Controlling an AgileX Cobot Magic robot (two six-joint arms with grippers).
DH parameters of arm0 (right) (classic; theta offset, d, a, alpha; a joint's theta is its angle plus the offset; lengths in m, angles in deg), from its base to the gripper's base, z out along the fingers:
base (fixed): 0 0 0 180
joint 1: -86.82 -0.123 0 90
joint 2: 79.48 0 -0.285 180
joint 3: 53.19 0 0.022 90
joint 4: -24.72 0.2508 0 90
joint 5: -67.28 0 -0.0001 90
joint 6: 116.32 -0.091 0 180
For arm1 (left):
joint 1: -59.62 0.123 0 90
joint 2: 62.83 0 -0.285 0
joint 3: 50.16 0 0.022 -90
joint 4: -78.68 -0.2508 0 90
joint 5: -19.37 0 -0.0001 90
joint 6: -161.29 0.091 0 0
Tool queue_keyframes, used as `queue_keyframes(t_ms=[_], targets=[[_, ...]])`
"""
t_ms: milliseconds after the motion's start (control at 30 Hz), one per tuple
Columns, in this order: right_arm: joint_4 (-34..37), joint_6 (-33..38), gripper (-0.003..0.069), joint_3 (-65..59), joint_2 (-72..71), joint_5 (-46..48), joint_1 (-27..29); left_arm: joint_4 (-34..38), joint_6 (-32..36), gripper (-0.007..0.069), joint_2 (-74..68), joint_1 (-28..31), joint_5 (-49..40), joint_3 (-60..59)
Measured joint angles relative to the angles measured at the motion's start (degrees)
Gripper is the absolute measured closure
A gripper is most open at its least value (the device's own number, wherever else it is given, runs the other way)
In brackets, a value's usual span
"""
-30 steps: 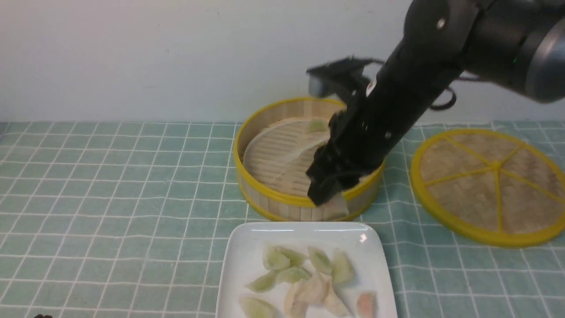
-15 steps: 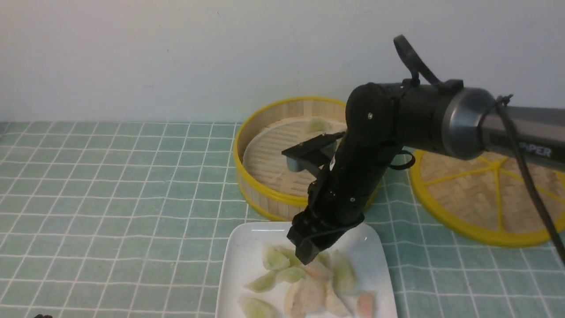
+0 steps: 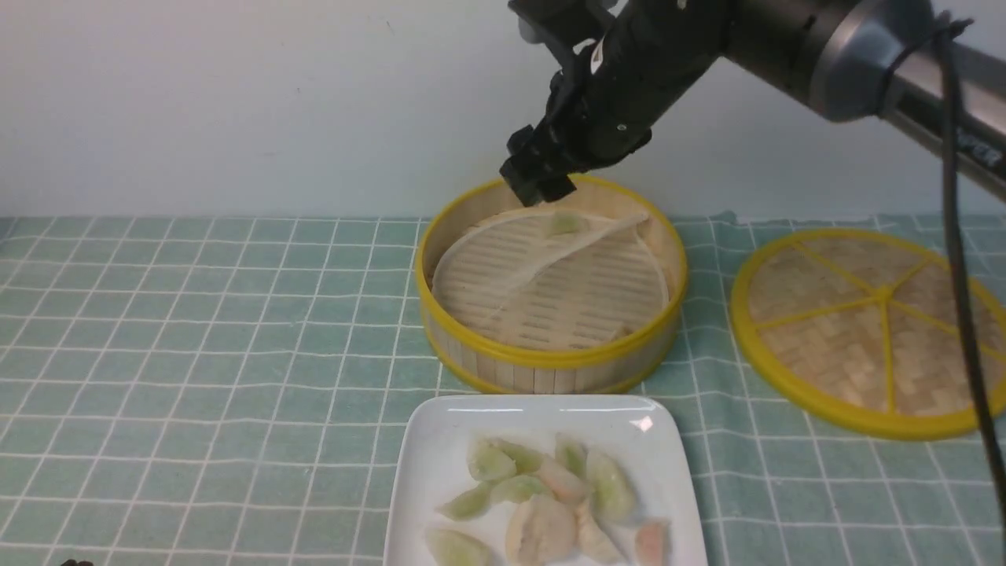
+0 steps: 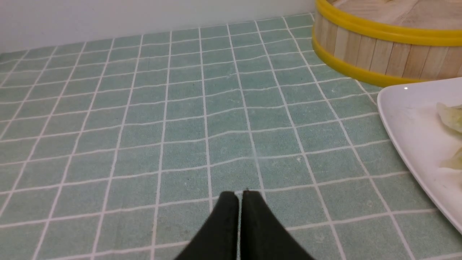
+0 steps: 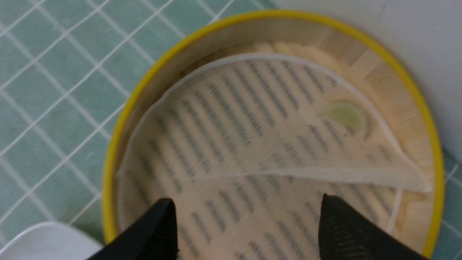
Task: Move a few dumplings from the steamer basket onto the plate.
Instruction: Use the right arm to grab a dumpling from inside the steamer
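Right gripper (image 5: 249,227): spread, above steamer basket (image 3: 554,358) | left gripper (image 4: 238,213): closed, empty | plate (image 3: 424,472) just before basket | woven lid (image 3: 885,330) alongside, right

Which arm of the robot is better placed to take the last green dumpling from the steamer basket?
The right, I think: its open gripper is above the steamer basket, near the green dumpling. The left gripper points at tablecloth.

yellow-rimmed basket (image 3: 553,358), white plate (image 3: 542,402), green-and-white checked cloth (image 3: 212,377)
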Motion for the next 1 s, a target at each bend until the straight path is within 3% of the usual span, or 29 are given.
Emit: queue_keyframes(t_ms=[400, 1000], targets=[[-0.7, 4.9, 0.0181, 18.4, 21.3, 0.0, 5.8, 0.0, 0.0, 0.0631, 0.0, 0.0, 0.0, 0.0], [-0.5, 9.6, 0.0185, 20.3, 28.3, -9.9, 5.8, 0.0, 0.0, 0.0631, 0.0, 0.0, 0.0, 0.0]])
